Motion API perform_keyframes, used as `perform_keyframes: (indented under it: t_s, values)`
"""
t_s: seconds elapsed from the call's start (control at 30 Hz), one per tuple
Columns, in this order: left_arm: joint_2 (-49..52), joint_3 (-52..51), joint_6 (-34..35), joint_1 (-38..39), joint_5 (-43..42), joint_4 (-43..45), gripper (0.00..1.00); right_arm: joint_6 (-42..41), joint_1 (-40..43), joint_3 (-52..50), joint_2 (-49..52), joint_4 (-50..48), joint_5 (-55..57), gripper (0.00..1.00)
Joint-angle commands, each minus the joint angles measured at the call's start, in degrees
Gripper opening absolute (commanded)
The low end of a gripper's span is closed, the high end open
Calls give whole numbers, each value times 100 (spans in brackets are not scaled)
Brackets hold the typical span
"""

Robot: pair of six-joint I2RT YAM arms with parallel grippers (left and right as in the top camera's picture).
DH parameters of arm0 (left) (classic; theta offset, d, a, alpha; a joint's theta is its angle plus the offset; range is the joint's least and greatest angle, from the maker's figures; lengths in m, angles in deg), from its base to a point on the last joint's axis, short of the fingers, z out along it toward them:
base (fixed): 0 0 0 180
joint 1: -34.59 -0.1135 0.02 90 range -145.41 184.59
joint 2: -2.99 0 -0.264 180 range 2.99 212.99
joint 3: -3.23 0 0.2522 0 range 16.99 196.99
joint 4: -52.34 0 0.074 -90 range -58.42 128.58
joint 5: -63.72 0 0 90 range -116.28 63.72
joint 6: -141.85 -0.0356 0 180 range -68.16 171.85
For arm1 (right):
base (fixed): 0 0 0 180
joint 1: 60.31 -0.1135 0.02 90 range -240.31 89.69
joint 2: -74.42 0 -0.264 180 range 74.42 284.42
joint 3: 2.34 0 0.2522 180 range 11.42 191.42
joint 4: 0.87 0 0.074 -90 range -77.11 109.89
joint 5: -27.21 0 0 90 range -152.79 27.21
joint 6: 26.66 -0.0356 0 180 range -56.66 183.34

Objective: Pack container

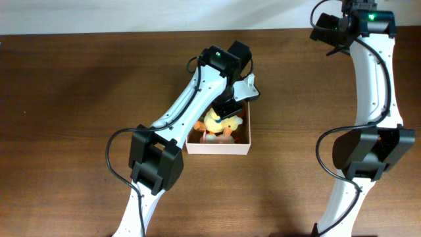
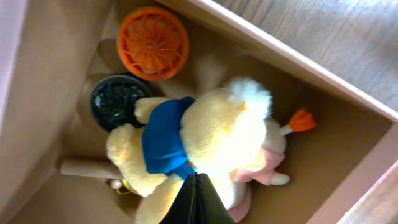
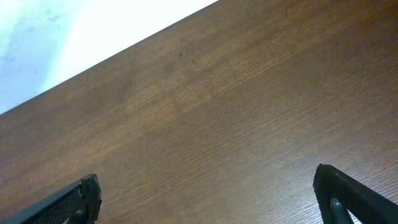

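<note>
The container (image 1: 220, 147) is a square shallow cardboard box, white outside and tan inside, at the table's middle. In it lies a yellow plush duck (image 1: 220, 122) with a blue scarf. My left gripper (image 1: 229, 105) hangs over the box. In the left wrist view its jaws (image 2: 196, 177) are pressed together with nothing seen between them, their tips right at the duck (image 2: 217, 130). The box wall (image 2: 37, 74) frames the toys. My right gripper (image 1: 328, 30) is at the far right, open and empty (image 3: 208, 193) over bare wood.
In the box with the duck are an orange round slotted toy (image 2: 152, 43), a black round one (image 2: 115, 99), a wooden stick (image 2: 87, 168), a pink plush (image 2: 264, 171) and a small orange piece (image 2: 301, 120). A white wall borders the table's far edge (image 3: 93, 31).
</note>
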Motion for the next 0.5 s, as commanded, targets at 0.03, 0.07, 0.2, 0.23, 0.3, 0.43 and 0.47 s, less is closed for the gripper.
perform_keyframes:
  t_s: [0.03,0.07,0.2,0.23,0.3,0.43,0.47]
  values:
    - [-52,90,74,17,-332,-24,2,-66,-26,4,46,-4,-11,99]
    - [-52,90,74,20,-332,-26,2,-66,-26,4,46,-4,-11,99]
    - [-52,87,74,20,-485,-81,2,-66,-26,4,46,-4,-11,99]
    - [-50,85,76,20,-562,-90,2,-66,-26,4,46,-4,-11,99]
    - [-50,57,74,20,-588,-61,2,-66,-26,4,46,-4,-13,99]
    - [-48,-118,74,20,-590,162,2,-66,-26,4,46,-4,-13,99]
    - [-46,-170,76,20,-590,201,2,-66,-26,4,46,-4,-11,99]
